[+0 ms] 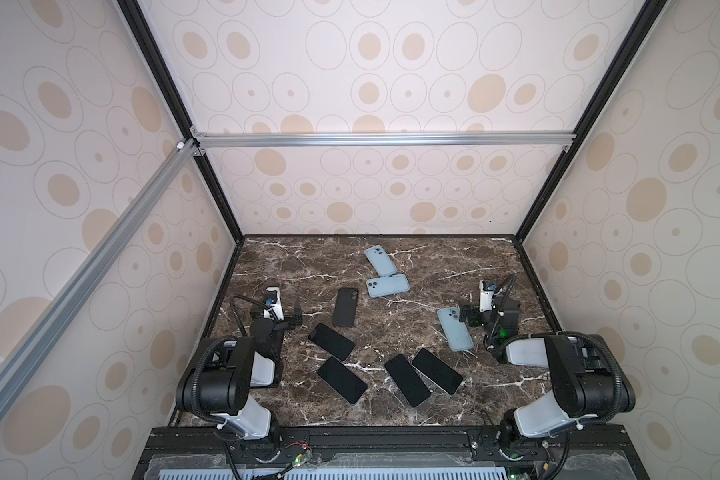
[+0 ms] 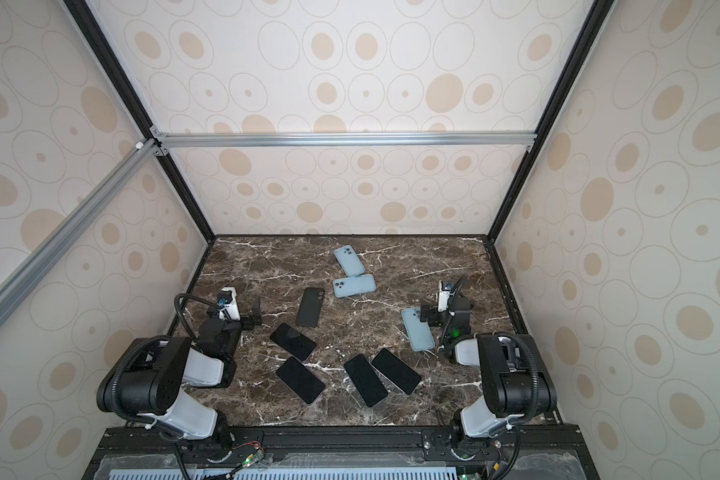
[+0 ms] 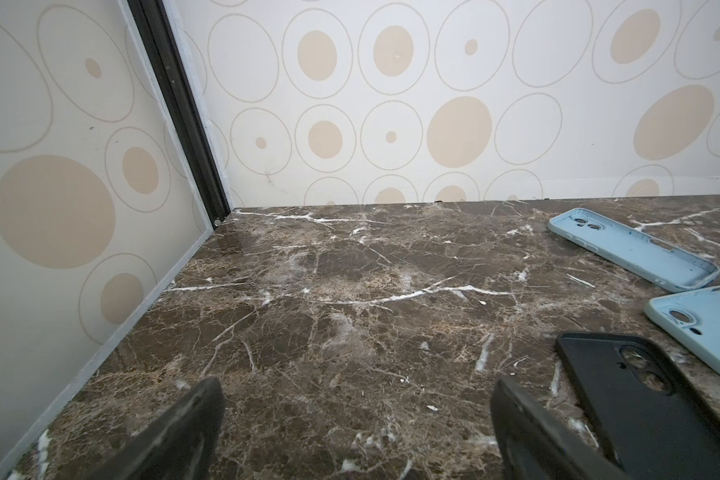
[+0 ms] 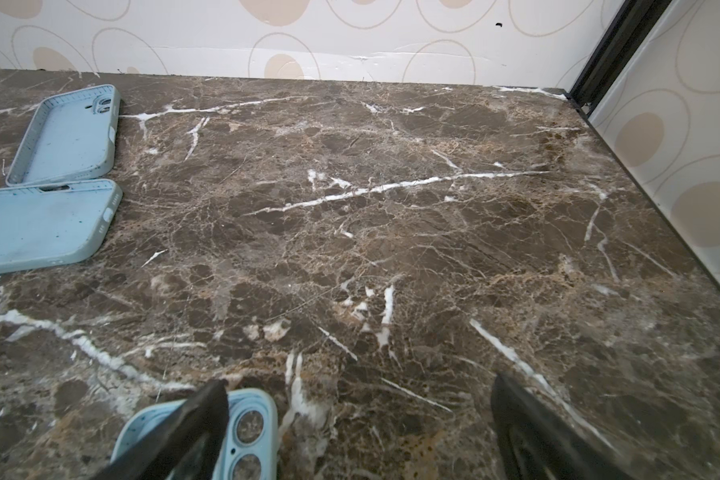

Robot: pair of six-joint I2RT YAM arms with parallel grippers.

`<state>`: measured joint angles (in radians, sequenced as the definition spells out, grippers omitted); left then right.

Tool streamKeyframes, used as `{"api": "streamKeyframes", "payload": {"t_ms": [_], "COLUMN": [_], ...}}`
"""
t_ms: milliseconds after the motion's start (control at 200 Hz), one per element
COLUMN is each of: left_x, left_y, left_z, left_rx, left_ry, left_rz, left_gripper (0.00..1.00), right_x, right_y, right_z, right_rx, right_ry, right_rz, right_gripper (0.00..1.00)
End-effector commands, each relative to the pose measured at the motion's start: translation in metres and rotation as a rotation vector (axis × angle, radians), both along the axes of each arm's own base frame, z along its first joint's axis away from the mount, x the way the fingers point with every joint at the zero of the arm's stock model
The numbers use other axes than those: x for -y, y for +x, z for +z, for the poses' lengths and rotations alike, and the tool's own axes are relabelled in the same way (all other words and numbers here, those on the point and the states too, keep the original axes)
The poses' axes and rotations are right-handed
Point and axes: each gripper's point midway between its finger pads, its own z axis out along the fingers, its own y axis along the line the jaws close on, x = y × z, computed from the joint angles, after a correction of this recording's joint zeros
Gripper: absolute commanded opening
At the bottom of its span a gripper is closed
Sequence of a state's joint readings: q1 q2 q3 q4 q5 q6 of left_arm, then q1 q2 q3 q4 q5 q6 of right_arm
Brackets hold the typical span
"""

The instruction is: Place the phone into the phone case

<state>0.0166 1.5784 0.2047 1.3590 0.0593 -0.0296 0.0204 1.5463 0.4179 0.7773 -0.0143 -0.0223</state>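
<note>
I see my left gripper (image 3: 356, 415) and right gripper (image 4: 358, 411) both wide open, holding nothing. A phone (image 1: 331, 341) lies flat on the table (image 1: 433, 257), the black case (image 1: 345, 307) just beside it.

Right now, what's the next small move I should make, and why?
Probably move the left gripper over the nearest phone. Both it and the right gripper stand open and empty, no phone is cased yet, and that phone lies close to the empty black case.

Brown marble tabletop (image 1: 454, 257); circle-patterned walls (image 1: 391, 83); aluminium crossbar (image 1: 383, 139) across back wall.
</note>
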Motion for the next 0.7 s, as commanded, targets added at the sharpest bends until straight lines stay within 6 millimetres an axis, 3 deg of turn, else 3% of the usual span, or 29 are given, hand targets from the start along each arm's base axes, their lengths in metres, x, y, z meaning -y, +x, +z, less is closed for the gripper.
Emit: {"api": "streamKeyframes", "payload": {"t_ms": [0, 385, 425, 500, 575, 695], "left_x": [0.002, 0.002, -0.002, -0.013, -0.011, 0.005], "left_y": [0.005, 0.004, 0.003, -0.007, -0.01, -0.006], "left_z": [0.007, 0.007, 0.009, 0.024, 0.048, 0.112], "left_rx": [0.02, 0.021, 0.029, 0.069, 0.078, 0.128], "left_ry": [0.018, 0.017, 0.008, -0.007, -0.001, -0.092], "left_rz": [-0.01, -0.009, 0.014, 0.081, 0.097, 0.075], "left_gripper": [0.99, 1.0, 0.98, 0.97, 0.94, 0.89], "right_x": [0.0, 0.0, 0.002, 0.003, 0.005, -0.023], "right_y": [0.004, 0.003, 0.005, 0.0, -0.006, -0.021], "right_z": [0.008, 0.008, 0.017, 0.035, 0.067, 0.119], "right_rx": [0.023, 0.024, 0.059, 0.035, -0.015, -0.049], "right_ry": [-0.002, 0.0, 0.0, -0.003, 0.033, 0.161], "right_rz": [-0.003, -0.005, -0.014, -0.018, -0.049, 0.068], "right_gripper": [1.0, 1.0, 1.0, 1.0, 0.98, 0.94]}}
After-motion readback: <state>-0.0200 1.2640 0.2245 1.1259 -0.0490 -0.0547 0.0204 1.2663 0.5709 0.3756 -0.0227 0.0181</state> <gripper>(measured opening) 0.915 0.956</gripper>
